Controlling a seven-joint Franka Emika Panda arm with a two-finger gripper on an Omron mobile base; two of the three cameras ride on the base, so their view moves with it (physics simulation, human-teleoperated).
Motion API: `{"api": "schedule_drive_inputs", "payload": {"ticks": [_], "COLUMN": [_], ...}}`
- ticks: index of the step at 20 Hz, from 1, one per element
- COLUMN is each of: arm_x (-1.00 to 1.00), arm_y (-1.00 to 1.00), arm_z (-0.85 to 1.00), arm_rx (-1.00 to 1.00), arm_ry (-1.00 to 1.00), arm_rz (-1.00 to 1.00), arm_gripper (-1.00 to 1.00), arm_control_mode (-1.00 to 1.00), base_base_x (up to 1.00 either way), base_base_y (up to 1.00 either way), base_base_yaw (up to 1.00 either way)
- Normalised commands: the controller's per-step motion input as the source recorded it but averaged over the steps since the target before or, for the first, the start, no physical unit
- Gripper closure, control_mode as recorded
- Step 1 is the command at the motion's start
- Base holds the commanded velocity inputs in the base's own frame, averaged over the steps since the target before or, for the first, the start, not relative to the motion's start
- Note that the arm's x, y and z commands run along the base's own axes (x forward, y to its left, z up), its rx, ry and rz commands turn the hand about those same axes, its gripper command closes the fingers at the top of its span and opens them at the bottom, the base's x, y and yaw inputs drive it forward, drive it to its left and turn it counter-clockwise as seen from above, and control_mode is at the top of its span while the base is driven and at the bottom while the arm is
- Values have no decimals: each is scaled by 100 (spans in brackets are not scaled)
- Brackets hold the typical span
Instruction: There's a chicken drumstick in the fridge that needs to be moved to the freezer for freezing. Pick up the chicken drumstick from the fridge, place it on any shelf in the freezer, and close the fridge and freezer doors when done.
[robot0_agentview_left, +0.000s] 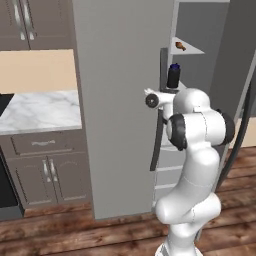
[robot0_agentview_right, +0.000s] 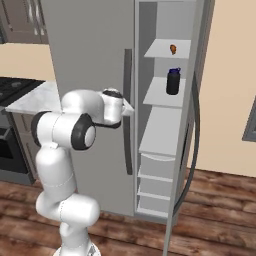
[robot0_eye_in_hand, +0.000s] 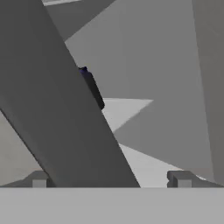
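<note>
Light is even and soft in both base views, with no glare and only faint shading inside the freezer (robot0_agentview_right: 165, 75). All frames are rendered, slightly soft and low in detail. The hand view is dimmer, with a broad dark blurred band across its left half.

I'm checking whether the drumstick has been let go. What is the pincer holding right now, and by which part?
Nothing is held. The pincer is open and empty, and the chicken drumstick lies on the freezer's top shelf.

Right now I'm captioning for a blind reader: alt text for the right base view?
A chicken drumstick lies on the top shelf of the open freezer, above a dark bottle; the fridge door beside it is closed.
</note>
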Motion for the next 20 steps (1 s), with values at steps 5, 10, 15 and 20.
{"api": "schedule_drive_inputs", "payload": {"ticks": [5,10,15,20], "arm_x": [1,-29,-59,-94], "arm_y": [-22,0,-5,-5], "arm_z": [99,88,81,70], "arm_rx": [7,4,8,1], "arm_ry": [-29,-37,-41,-19], "arm_rz": [4,7,6,2], "arm_gripper": [-100,-100,-100,-100], "arm_control_mode": [-100,-100,-100,-100], "base_base_x": [0,0,0,0], "base_base_y": [0,0,0,0], "base_base_yaw": [0,0,0,0]}}
